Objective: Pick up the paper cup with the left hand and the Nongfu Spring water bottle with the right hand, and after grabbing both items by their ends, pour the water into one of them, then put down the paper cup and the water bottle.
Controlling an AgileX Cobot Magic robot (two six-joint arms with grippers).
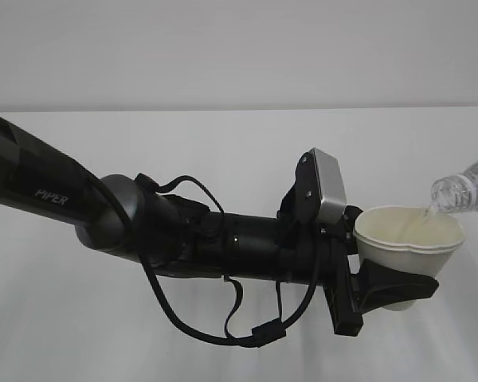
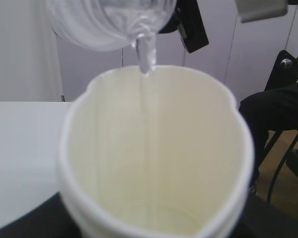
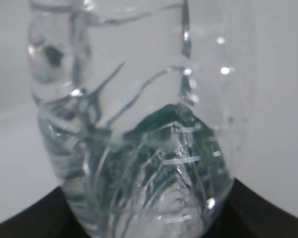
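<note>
My left gripper [image 1: 400,274] is shut on the cream paper cup [image 1: 410,232], whose rim is squeezed out of round, and holds it upright above the table. The clear Nongfu Spring water bottle [image 1: 470,187] is tilted in from the right edge with its neck over the cup's far rim. A thin stream of water [image 1: 427,213] runs into the cup. From the left wrist, the cup [image 2: 154,163] fills the view, with the bottle [image 2: 109,20] and the water [image 2: 145,54] above it. The right wrist view shows the ribbed bottle [image 3: 139,124] up close, my right gripper [image 3: 149,229] shut on its end.
The white table [image 1: 223,135] runs back to a pale wall. Loose black cables [image 1: 223,322] hang under the left arm [image 1: 56,191]. In the left wrist view a seated person in dark clothes [image 2: 278,106] is beyond the table at the right.
</note>
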